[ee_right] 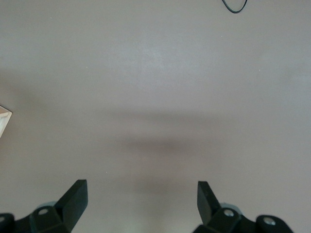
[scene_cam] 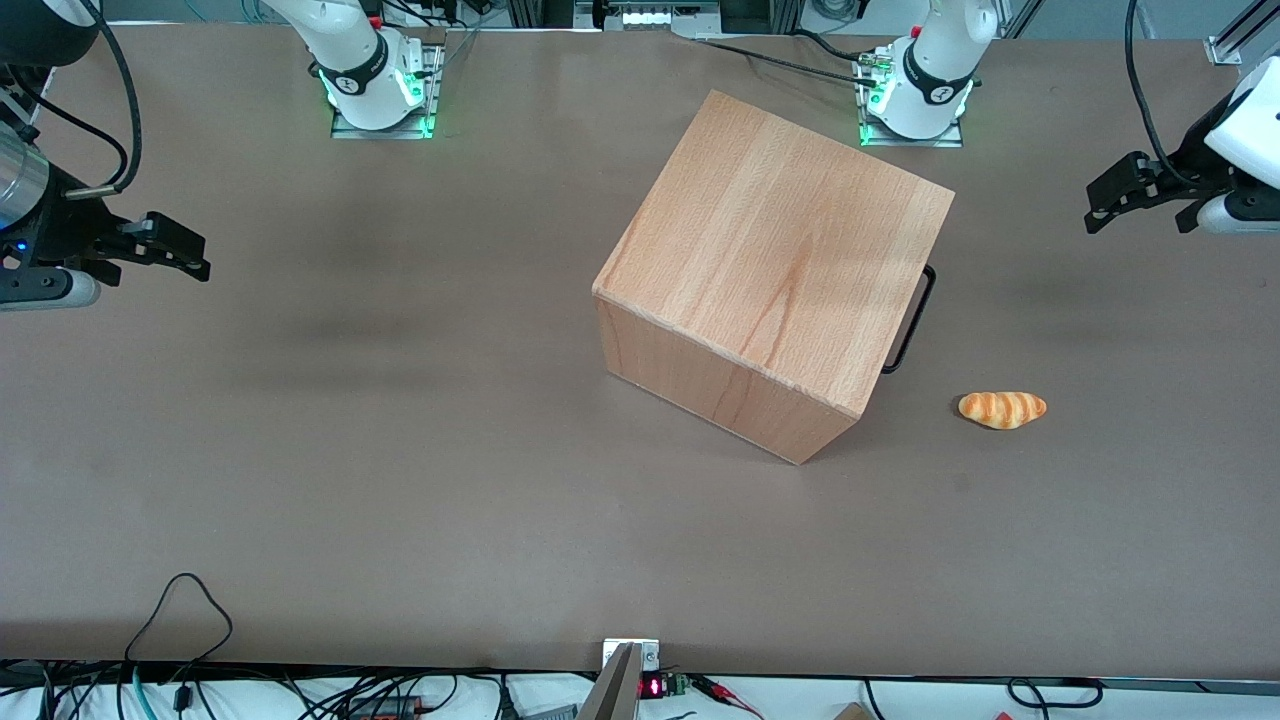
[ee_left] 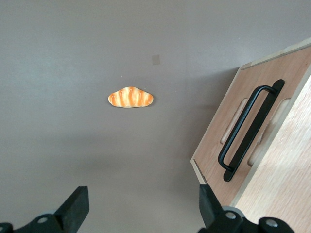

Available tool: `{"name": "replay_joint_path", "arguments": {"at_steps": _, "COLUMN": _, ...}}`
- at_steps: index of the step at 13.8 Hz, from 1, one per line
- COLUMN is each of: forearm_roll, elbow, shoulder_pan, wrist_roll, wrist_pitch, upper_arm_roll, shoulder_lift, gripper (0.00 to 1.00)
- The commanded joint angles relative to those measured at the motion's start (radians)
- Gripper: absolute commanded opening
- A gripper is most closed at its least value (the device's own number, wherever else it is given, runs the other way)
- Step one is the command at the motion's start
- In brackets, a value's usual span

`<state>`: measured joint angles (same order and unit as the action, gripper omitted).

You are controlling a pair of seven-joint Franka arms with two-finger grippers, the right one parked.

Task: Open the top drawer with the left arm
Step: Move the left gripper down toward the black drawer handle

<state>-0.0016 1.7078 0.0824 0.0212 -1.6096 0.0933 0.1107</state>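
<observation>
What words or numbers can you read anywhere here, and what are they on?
None can be read.
Small red display at the table edge nearest the front camera: digits too small to read.
Black bands on the arm bases: marks too small to read.
Cabinet, top drawer, bread, open gripper: no text.

- One wooden cabinet (scene_cam: 770, 290) on the table (scene_cam: 400, 450), near the end effector (scene_cam: 1140, 195).
- One top drawer (ee_left: 252, 131), carrying one black handle (ee_left: 245, 131).
- One bread roll (scene_cam: 1002, 408), nearer the front camera than the end effector.
</observation>
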Motion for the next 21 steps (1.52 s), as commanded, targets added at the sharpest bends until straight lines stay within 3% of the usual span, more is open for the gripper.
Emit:
{"name": "replay_joint_path", "arguments": {"at_steps": 1, "forearm_roll": -0.017, "elbow": -0.034, "shoulder_pan": -0.003, "wrist_roll": -0.027, "wrist_pitch": 0.019, "upper_arm_roll": -0.010, "shoulder_lift": -0.017, "gripper": 1.00}}
{"name": "replay_joint_path", "arguments": {"at_steps": 7, "forearm_roll": -0.017, "elbow": -0.025, "shoulder_pan": -0.003, "wrist_roll": -0.020, "wrist_pitch": 0.004, "upper_arm_roll": -0.011, "shoulder_lift": -0.023, "gripper": 1.00}}
{"name": "replay_joint_path", "arguments": {"at_steps": 14, "forearm_roll": -0.020, "elbow": 0.097, "shoulder_pan": -0.019, "wrist_roll": -0.024, "wrist_pitch": -0.216, "upper_arm_roll": 0.006, "shoulder_lift": -0.078, "gripper": 1.00}}
{"name": "replay_joint_path", "arguments": {"at_steps": 21, "forearm_roll": -0.040, "elbow": 0.202, "shoulder_pan": -0.039, "wrist_roll": -0.023, "wrist_pitch": -0.355, "upper_arm_roll": 0.080, "shoulder_lift": -0.138, "gripper": 1.00}}
